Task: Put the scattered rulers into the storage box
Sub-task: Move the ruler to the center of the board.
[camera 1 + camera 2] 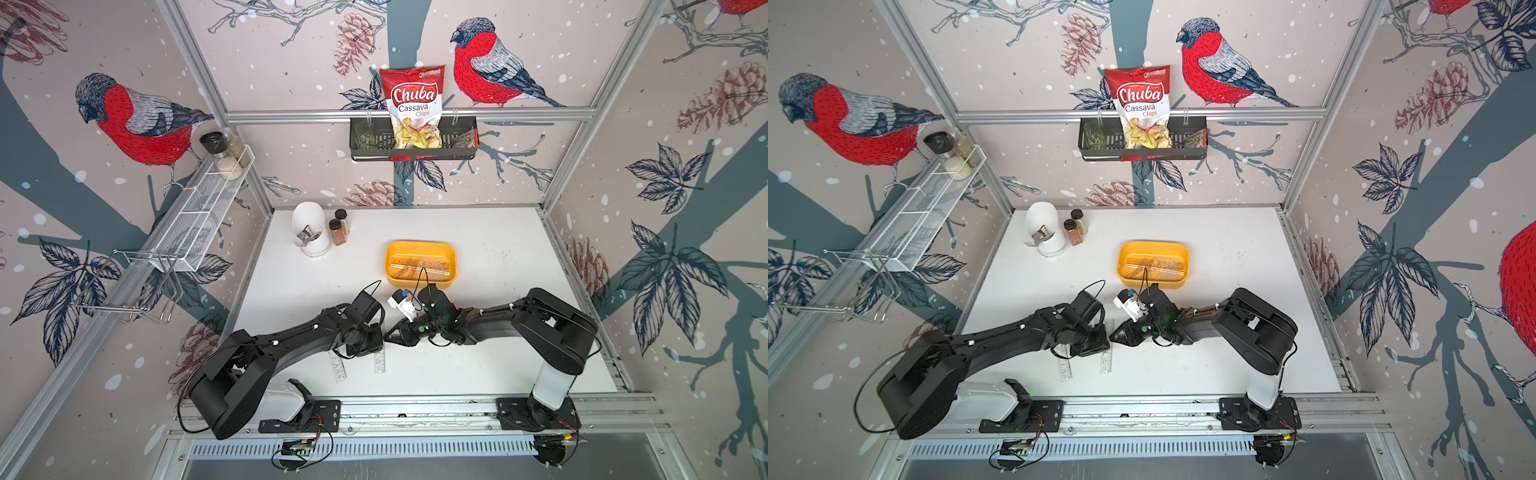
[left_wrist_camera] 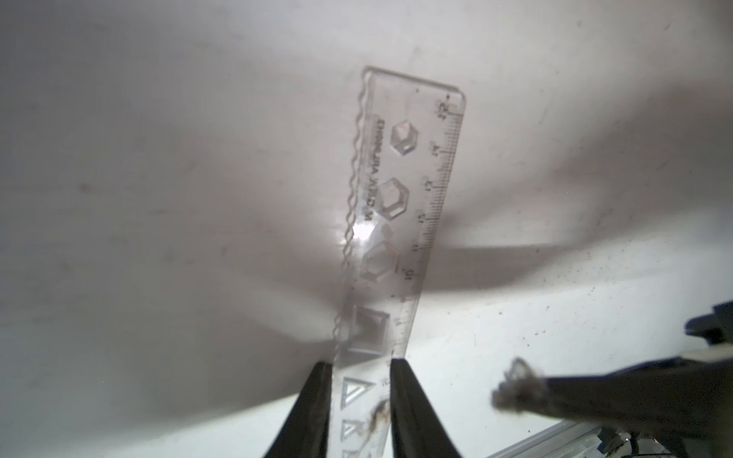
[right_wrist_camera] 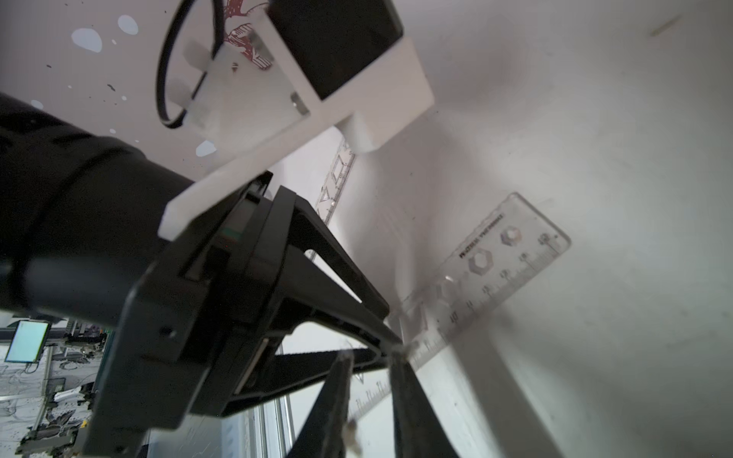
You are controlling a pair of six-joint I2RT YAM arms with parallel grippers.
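As bird-print walls (image 1: pixel 291 62) enclose, white tabletop (image 1: pixel 498 249) bears rulers (image 1: pixel 379 362)

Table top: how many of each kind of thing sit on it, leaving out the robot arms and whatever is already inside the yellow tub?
clear rulers, lying loose: 2
spice jars: 2
white container: 1
yellow storage box: 1
Total: 6

Robot test cell in a lab, dressed as a kitchen. Aluminium profile frame (image 1: pixel 407 113) carries printed bird panels (image 1: pixel 137 120). White worktop (image 1: pixel 498 249), spice jars (image 1: pixel 337 232), chip bag (image 1: pixel 413 104) in wall basket (image 1: pixel 457 149). Monitor (image 3: pixel 27 341) visible outside.
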